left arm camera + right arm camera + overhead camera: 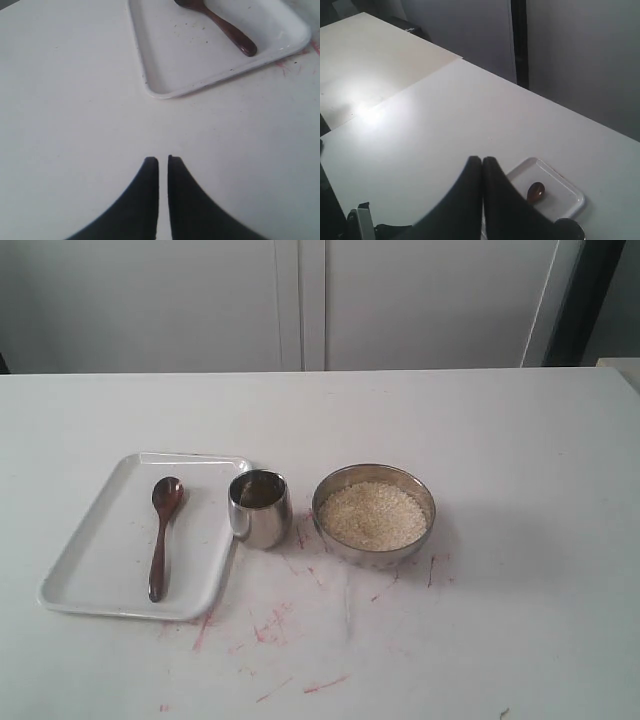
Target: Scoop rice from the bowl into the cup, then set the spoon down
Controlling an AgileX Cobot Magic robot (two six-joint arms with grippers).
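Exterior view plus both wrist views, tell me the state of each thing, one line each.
spoon: lying flat on the tray, not held.
cup: upright beside the tray; contents unclear.
bowl: upright, holding rice.
left hand: part open, empty.
right hand: shut, empty.

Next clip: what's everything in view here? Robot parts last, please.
table: one, white, across the view
marks: several, red, on table in front of cup and bowl
tray: one, white, left on table
spoon: one, dark brown, lying in tray
cup: one, steel, between tray and bowl
bowl: one, steel, right of cup
rice: one heap, off-white, in bowl
left hand: one, black, part open and empty, near tray
right hand: one, black, shut and empty, above table
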